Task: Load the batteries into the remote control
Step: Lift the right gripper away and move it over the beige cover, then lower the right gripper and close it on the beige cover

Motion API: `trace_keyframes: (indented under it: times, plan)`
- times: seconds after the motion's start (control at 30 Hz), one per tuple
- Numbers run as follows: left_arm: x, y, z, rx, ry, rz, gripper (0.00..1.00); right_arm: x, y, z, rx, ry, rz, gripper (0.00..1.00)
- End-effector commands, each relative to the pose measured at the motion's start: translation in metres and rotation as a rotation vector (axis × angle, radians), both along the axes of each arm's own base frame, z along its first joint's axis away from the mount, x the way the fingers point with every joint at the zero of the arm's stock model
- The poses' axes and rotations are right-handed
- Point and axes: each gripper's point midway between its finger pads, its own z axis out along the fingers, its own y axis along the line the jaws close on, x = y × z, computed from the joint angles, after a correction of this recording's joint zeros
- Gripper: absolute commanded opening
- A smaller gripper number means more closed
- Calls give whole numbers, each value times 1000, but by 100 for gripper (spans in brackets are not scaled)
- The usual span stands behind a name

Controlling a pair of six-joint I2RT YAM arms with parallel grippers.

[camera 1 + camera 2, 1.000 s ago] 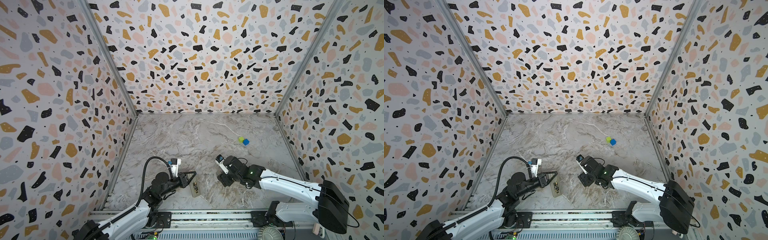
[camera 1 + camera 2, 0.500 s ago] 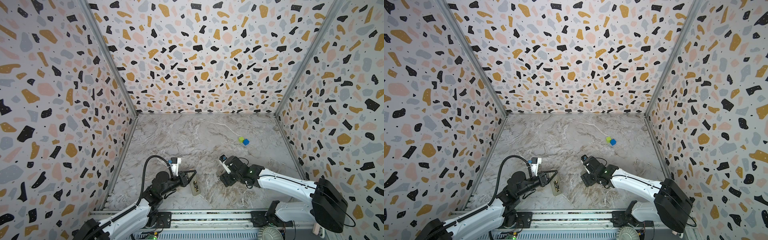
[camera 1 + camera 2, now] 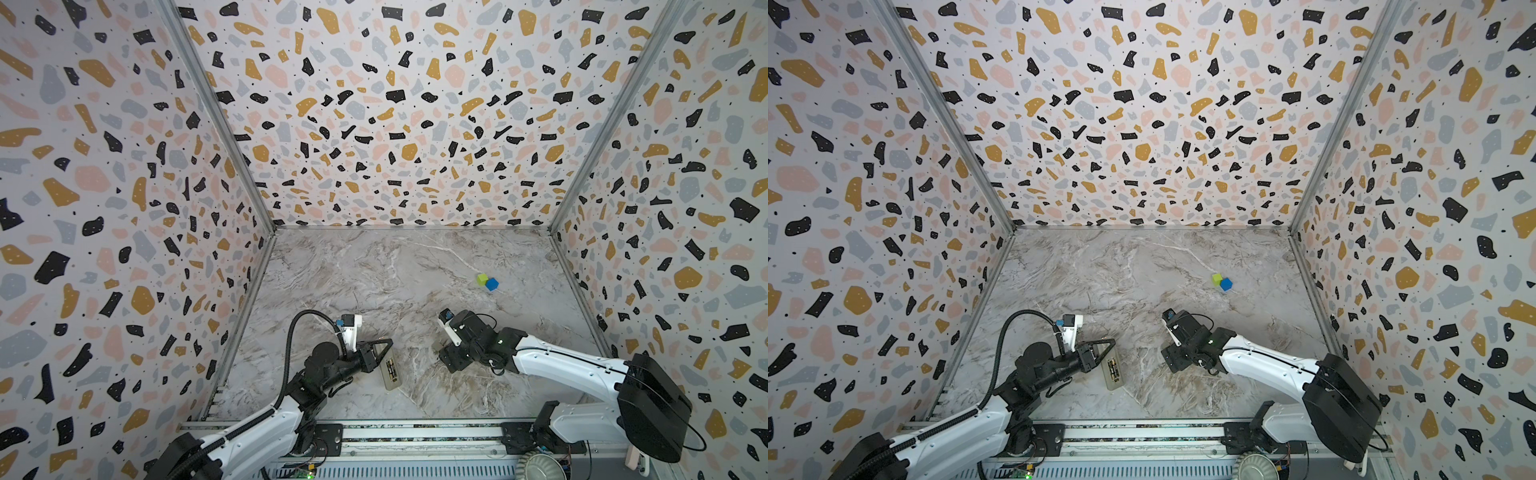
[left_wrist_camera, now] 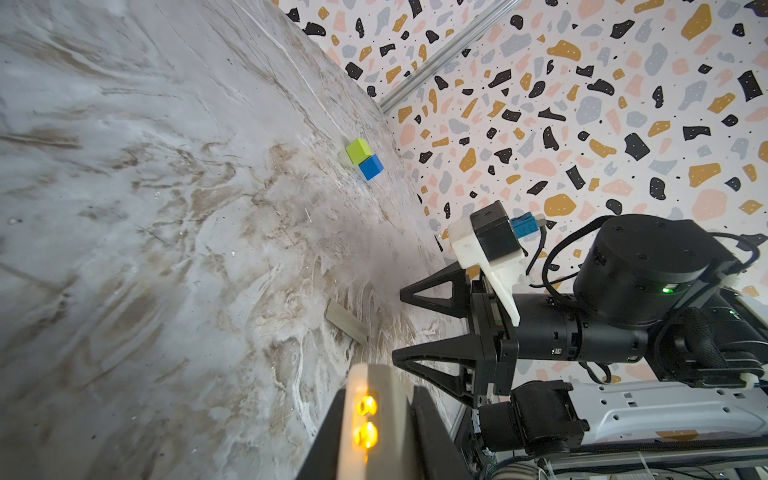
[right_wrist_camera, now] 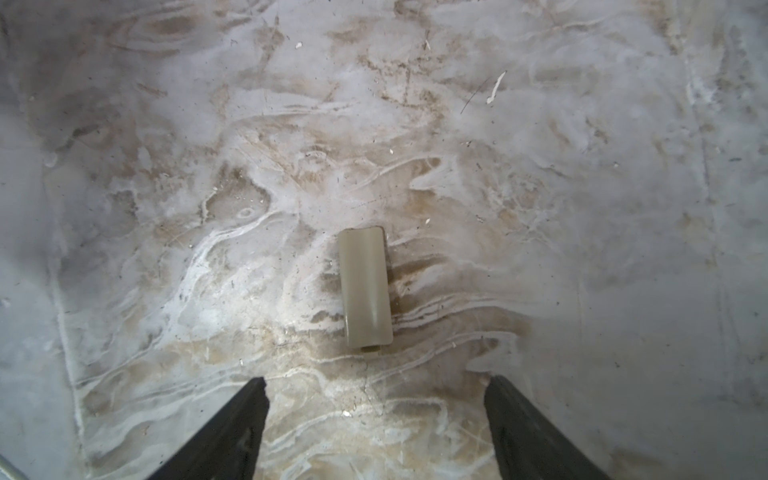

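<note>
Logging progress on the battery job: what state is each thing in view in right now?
remote control: back up, uncovered, gripped at its sides
batteries: both seated in the remote control
battery cover: off, flat on the table
left gripper: shut on the remote control
right gripper: open, empty, above the battery cover
green cube and blue cube: touching, on the table

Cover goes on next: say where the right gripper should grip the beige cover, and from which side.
Pinch the beige cover across its two long edges, mid-length, from straight above. It lies flat on the table, lengthwise to the open right gripper, so the jaws should span its narrow width.
</note>
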Motion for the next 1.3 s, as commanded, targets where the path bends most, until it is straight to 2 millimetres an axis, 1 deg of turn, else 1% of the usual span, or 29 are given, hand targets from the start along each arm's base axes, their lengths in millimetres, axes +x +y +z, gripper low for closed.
trace_keyframes:
  times: [0.0,0.23,0.43,0.6,0.7,0.93,1.13,1.27]
  plan:
    - [5,-3,25,-44,-94,-1,0,-1,0,-1,13,15,-19,84]
    - [4,-2,26,-39,-104,2,0,1,0,-8,-4,28,-24,82]
    - [4,-3,24,-31,-101,-4,0,0,-1,-18,-26,49,-24,81]
    - [4,-4,24,-31,-100,-6,0,3,2,-25,-26,62,-15,80]
    - [4,-4,25,-32,-101,-7,0,3,5,-31,-30,76,-5,77]
    - [4,-3,23,-28,-97,-5,0,5,6,-40,-42,95,4,65]
    - [6,-5,22,-26,-92,-8,0,7,8,-41,-34,96,7,55]
    - [6,-5,22,-25,-92,-8,0,7,8,-42,-33,98,10,51]
